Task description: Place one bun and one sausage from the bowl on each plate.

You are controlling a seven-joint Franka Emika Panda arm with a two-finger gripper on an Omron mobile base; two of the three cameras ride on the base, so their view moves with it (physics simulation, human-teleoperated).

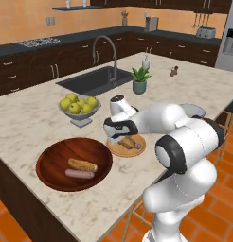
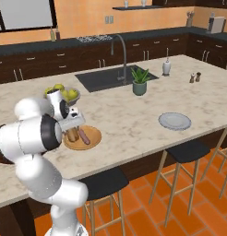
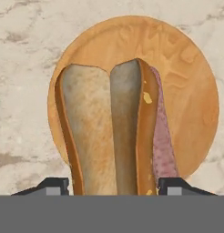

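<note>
The glossy white, rounded robot arm (image 1: pixel 184 142) has dark grey joint bands and a gripper (image 3: pixel 113 184) with small dark, blocky fingertips (image 3: pixel 53 184).

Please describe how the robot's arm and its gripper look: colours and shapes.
The arm is made of rounded glossy white segments with dark bands at the joints. The gripper has a white hand block with a dark band, and two small dark fingertips with grey faces.

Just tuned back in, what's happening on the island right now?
The gripper sits low over the tan plate, its fingertips either side of a bun there, with a sausage lying beside the bun. Whether the bun is gripped or free is unclear. One more bun and sausage wait in the bowl. The grey-white plate has no food.
</note>
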